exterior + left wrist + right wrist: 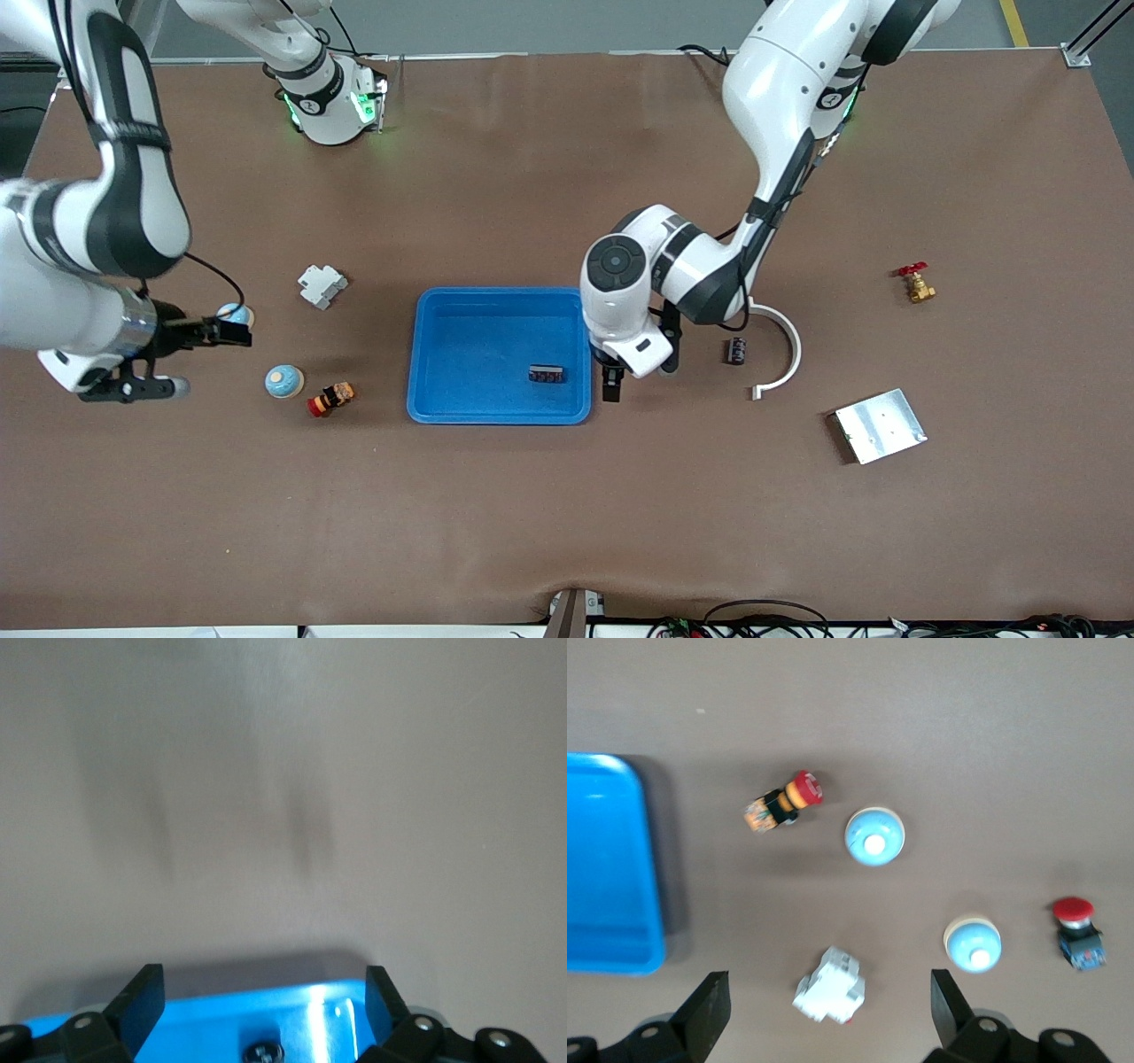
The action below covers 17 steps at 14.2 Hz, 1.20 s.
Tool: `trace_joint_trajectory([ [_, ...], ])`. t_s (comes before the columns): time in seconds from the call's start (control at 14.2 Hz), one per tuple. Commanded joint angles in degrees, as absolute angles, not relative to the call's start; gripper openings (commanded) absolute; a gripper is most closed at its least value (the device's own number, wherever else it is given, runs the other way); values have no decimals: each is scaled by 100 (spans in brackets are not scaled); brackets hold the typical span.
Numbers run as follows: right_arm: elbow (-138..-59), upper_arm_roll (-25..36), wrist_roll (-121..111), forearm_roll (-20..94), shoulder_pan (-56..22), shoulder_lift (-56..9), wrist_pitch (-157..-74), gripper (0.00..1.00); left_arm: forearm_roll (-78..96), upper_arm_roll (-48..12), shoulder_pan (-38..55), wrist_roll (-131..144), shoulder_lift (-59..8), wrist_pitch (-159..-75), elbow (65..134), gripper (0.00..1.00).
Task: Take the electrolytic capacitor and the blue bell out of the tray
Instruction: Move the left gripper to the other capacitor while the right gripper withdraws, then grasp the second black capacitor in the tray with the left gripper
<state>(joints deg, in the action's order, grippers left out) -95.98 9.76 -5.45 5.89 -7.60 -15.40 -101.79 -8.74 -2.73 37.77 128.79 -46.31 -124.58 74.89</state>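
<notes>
**Outside the tray, only the blue bell seems cleared**

Right gripper [235,333], jaws released, hangs by the blue bell [235,312] on the desk [532,514]. Left gripper [638,377], jaws released, hovers over the tray [461,337] rim, near the tray-lying electrolytic capacitor [736,349]. Likely next: lower the left gripper to grasp the capacitor.

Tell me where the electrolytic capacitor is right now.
In the front view the electrolytic capacitor lies inside the blue tray, in its right part.
</notes>
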Motion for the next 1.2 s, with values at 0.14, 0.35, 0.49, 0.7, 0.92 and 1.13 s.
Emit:
trace_joint_trajectory([
  [0.14, -9327, 283, -351, -24, -125, -545, -9319, 100, -853, -184, 4087, 13043, -5229, -12366, 6804, 100],
  [0.35, -8615, -123, -247, -483, 17, -528, -8606, 100, -809, -237, 4096, 13043, -5370, -12672, 6741, 100],
  [0.49, -8447, -184, 348, -405, 9, -466, -8421, 100, -773, -246, 4192, 13043, -5431, -12936, 6733, 100],
  [0.7, -8429, -185, 878, -299, -157, -475, -8411, 100, -765, -237, 4341, 13069, -5528, -13218, 6697, 100],
  [0.92, -8429, -141, 774, -290, -150, -483, -8429, 100, -773, -203, 4473, 13131, -5695, -13508, 6680, 100],
  [1.13, -8411, 69, 738, -246, -132, -510, -8542, 100, -773, -193, 4509, 13122, -5757, -13596, 6680, 100],
])
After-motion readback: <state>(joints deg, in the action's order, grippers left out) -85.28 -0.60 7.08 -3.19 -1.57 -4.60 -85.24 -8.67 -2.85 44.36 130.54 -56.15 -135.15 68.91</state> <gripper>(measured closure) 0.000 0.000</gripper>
